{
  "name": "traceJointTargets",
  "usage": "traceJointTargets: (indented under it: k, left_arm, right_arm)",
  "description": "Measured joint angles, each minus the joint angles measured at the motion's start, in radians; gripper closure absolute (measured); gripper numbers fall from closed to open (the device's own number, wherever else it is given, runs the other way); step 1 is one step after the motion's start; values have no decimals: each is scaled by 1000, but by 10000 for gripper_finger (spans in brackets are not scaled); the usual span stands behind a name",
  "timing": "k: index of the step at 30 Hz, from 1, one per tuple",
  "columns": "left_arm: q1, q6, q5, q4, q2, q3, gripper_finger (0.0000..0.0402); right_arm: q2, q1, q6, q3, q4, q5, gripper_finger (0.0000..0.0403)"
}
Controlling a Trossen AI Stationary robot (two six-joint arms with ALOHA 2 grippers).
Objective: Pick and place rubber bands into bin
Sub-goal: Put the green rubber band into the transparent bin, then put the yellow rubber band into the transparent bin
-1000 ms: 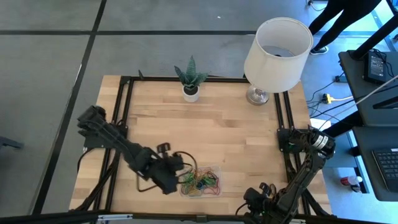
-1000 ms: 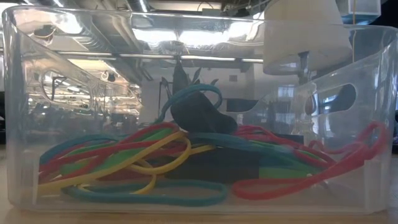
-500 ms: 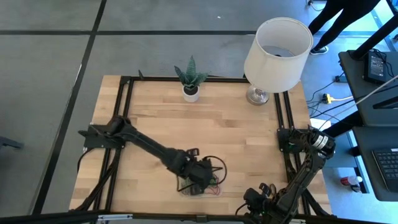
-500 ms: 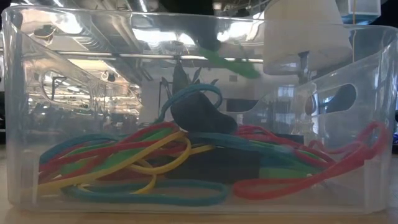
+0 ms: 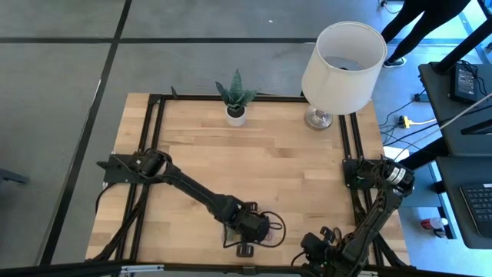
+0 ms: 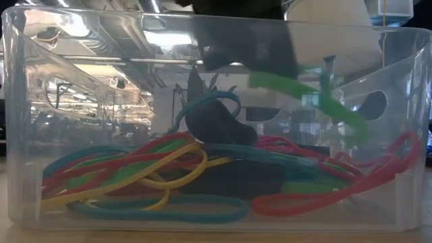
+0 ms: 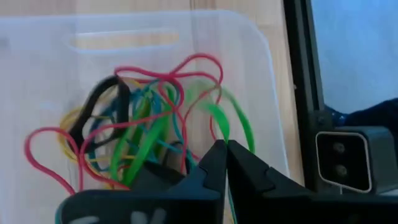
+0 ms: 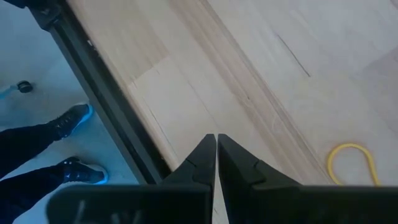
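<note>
Surface (image 5: pixel 292 169) first: you have the pale wooden top filling the middle of the high view, a white lamp (image 5: pixel 342 58) at its upper right and a small potted plant (image 5: pixel 235 98) at upper centre; the left arm reaches diagonally from centre left down to lower centre, while the right arm sits folded at the lower right corner, waiting. Next, the bin (image 5: pixel 267 240): it lies at lower centre of the high view, directly beneath the left gripper (image 5: pixel 247 235); in the low view its clear wall (image 6: pixel 40 121) fills the frame and the rubber bands (image 6: pixel 135 179) lie heaped on its floor in red, green, yellow and teal. Your left gripper's jaws are pressed together, and a green band (image 6: pixel 310 101) hangs from them at upper right of the low view, its long axis sloping down toward the right; it is above the heap and inside the bin's walls, so I judge that parting the jaws will drop it straight onto the pile. The right gripper (image 8: pixel 216 163) has its jaws closed on nothing; one stray yellow band (image 8: pixel 351 163) lies on the wood at lower right of its wrist view, nearer that arm. You will find no readable writing or labels anywhere.
</note>
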Motion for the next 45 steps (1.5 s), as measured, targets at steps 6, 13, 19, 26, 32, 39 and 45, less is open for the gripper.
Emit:
traceJointTargets:
  k: [6, 13, 19, 26, 32, 39, 45]
  left_arm:
    - [10, -13, -21, 5, -2, 1, 356]
    - [9, -8, -22, 4, -6, 1, 291]
    - [20, 26, -25, -26, -22, 52, 279]
    - [22, 84, 7, -36, -98, 70, 331]
    - [14, 185, -29, -151, -179, 71, 396]
    - [-13, 184, -103, -125, -348, -131, 400]
    - [-46, 68, -191, 104, -594, -496, 400]
  right_arm:
    - [0, 0, 0, 0, 0, 0, 382]
    - [0, 0, 0, 0, 7, 0, 382]
    - [0, 0, 0, 0, 11, 0, 382]
    - [0, -3, 0, 0, 12, 0, 382]
    - [0, -4, 64, 0, 2, 60, 384]
    - [-20, 23, 189, 0, -94, 113, 399]
    - [-51, 8, 186, -11, -123, -3, 401]
